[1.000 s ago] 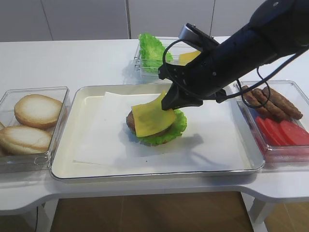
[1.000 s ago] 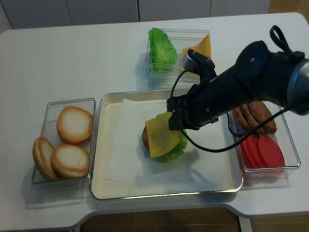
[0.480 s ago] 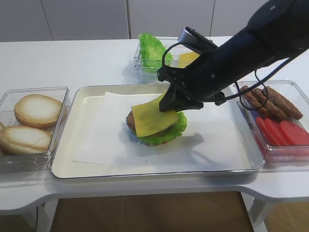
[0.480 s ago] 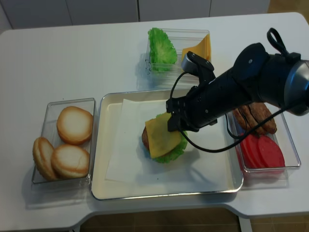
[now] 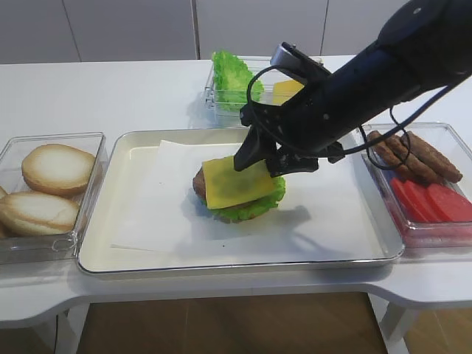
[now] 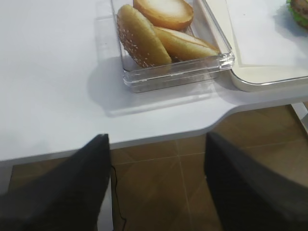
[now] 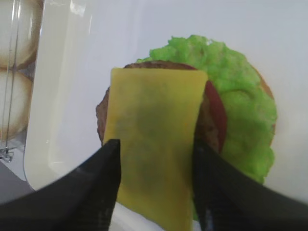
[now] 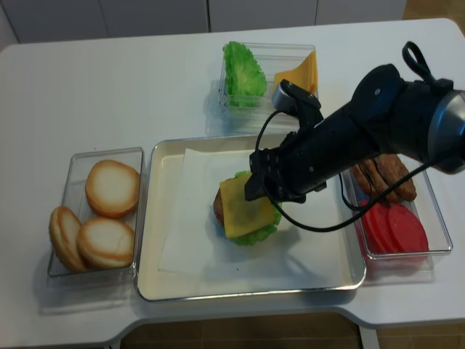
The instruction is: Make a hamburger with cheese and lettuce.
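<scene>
On the tray [image 5: 354, 243], near its middle, we are looking at the hamburger [image 5: 237, 188] from the first high view. Our right gripper [image 5: 258, 158] is hanging just over the far edge of the hamburger, and the cheese [image 5: 234, 183] is lying flat on the patty. The lettuce [image 5: 271, 193] is peeking out around the patty, so the cheese is covering the meat and not the leaf.

Looking from the right wrist, we are seeing the two dark fingers [image 7: 94, 187] spread wide, one on each side of the cheese [image 7: 151, 144]. The near edge of the cheese is hanging past the patty, between the fingers. We think the fingers are letting go, but we cannot tell if they are touching the slice. The lettuce [image 7: 236, 115] is sticking out on the side away from the buns.

Looking from the left wrist, our left gripper [image 6: 159, 187] is waiting far from the hamburger, past the bun box [image 6: 183, 67], partly open and holding nothing.

From the top view, the cheese [image 8: 243, 207] is sitting square on the hamburger [image 8: 247, 214], under our right gripper [image 8: 261, 182].
</scene>
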### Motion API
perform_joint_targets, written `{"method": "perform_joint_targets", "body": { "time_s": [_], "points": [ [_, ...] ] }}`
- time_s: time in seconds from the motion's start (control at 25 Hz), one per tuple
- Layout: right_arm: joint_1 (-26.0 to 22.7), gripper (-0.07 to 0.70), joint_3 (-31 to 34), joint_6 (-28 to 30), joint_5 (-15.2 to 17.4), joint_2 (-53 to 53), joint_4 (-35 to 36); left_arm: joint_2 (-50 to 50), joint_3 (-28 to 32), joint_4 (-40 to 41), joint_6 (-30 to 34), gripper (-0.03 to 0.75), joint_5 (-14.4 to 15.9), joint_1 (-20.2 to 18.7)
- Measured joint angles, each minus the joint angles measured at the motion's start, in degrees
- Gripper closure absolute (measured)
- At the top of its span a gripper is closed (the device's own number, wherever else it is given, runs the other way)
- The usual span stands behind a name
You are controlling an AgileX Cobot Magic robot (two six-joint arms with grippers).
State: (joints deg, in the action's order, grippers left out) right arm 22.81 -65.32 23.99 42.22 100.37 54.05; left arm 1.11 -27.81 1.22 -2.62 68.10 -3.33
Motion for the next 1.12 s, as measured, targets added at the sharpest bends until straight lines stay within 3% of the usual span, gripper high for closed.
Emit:
{"method": "perform_joint_targets", "body": {
  "time_s": [0.28, 0.64, 0.92, 1.12],
  "points": [
    [0.0, 0.154, 0.0, -1.08, 0.21, -1.96, -3.11, 0.0, 0.0, 0.0, 0.0, 0.257, 0.0, 0.0],
    [0.0, 0.141, 0.0, -7.48, 0.81, -6.05, -10.8, 0.0, 0.0, 0.0, 0.0, 0.257, 0.0, 0.0],
    [0.0, 0.157, 0.0, -19.35, 6.25, -9.39, -26.92, 0.0, 0.0, 0.0, 0.0, 0.257, 0.0, 0.0],
    [0.0, 0.203, 0.0, -23.11, 11.21, -11.52, -35.61, 0.0, 0.0, 0.0, 0.0, 0.257, 0.0, 0.0]
  ]
}}
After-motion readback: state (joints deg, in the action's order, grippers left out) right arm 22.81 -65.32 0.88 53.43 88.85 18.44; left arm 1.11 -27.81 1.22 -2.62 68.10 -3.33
